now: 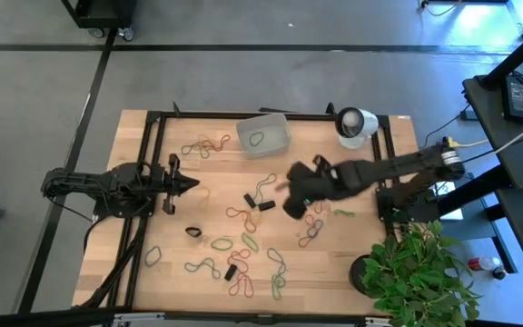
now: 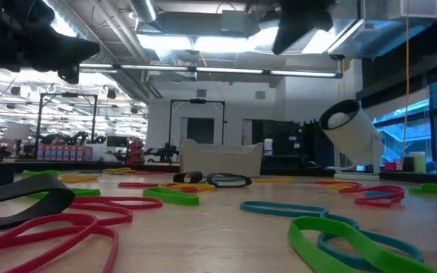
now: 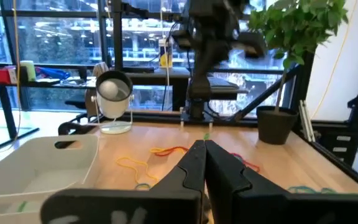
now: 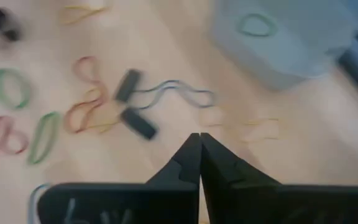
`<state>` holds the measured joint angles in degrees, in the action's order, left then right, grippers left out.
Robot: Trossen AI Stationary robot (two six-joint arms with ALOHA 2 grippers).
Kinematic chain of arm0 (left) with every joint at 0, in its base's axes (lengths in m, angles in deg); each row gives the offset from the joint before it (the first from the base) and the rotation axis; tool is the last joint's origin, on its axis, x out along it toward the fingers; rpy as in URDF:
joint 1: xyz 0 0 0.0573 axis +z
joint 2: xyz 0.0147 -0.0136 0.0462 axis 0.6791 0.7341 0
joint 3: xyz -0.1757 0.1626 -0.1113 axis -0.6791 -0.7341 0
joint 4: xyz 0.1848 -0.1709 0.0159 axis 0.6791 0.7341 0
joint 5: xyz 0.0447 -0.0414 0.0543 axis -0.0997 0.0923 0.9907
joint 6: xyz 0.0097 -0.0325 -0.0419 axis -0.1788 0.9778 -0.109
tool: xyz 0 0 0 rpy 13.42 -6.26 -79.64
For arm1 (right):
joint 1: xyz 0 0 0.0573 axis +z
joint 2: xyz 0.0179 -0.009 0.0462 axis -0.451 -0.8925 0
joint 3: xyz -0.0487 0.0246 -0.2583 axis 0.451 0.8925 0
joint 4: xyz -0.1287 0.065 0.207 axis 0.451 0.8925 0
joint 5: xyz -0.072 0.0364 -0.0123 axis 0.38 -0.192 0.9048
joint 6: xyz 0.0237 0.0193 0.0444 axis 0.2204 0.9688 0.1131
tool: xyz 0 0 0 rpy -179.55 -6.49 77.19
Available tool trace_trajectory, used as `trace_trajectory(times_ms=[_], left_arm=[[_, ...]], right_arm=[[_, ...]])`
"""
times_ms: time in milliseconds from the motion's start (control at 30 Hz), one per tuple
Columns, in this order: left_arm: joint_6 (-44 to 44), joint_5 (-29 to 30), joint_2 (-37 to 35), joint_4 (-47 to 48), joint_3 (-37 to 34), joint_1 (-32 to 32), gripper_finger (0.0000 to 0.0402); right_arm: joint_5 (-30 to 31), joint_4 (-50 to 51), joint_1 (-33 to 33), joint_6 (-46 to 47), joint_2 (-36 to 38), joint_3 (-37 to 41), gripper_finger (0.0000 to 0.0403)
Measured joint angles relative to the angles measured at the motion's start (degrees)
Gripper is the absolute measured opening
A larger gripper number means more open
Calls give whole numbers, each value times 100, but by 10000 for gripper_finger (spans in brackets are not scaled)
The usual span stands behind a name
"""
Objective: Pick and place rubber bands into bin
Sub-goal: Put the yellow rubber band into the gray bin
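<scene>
Right gripper (image 4: 199, 138) above table middle, fingers together, no band seen between them. Left gripper (image 3: 202, 149) waits, fingers together. Check catch, then carry high over bin (image 1: 263, 134), one green band (image 1: 257, 139) inside.

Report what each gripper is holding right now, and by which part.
Nothing visible in either. The right gripper is shut above the table with no rubber band showing between its fingers; the left gripper is shut and empty at the table's left side.

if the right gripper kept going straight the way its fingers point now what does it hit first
Probably bare wooden tabletop: the shut right gripper is raised, pointing at wood between the tan rubber band and the dark rubber band with black tabs. The translucent grey plastic bin lies farther on; depth is unclear.
</scene>
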<state>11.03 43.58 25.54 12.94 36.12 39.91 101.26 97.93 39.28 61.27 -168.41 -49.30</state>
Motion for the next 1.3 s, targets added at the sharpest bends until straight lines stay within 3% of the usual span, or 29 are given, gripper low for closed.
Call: trace_trajectory(times_ms=[133,267,400,533,700,867,1000,1167,1300], left_arm=[[-2,203,391,10,334,-133,3],[-4,495,1293,134,857,-315,3],[-2,768,2594,476,1653,-525,3],[238,1173,3889,1010,2671,-655,3],[1261,1766,5085,1686,3862,-623,3],[1762,1926,5888,2691,4783,-471,3],[2454,2052,6258,3170,5104,-210,5],[3317,1437,6484,3283,5141,130,24],[3897,1299,6776,3679,5139,268,60]], right_arm=[[-36,-1360,310,29,804,1501,3],[-69,-2430,488,-185,1615,2776,5],[-111,-3352,507,-1132,2444,3797,2],[-584,-4117,333,-2438,3205,4523,2],[-1478,-4947,-134,-3061,3957,5202,2],[-2476,-5628,-592,-3615,4270,5752,2],[-2525,-5653,-787,-3575,4293,5930,2],[-2529,-5636,-818,-2982,4291,5947,2],[-2530,-5588,-818,-2926,4289,5947,2]])
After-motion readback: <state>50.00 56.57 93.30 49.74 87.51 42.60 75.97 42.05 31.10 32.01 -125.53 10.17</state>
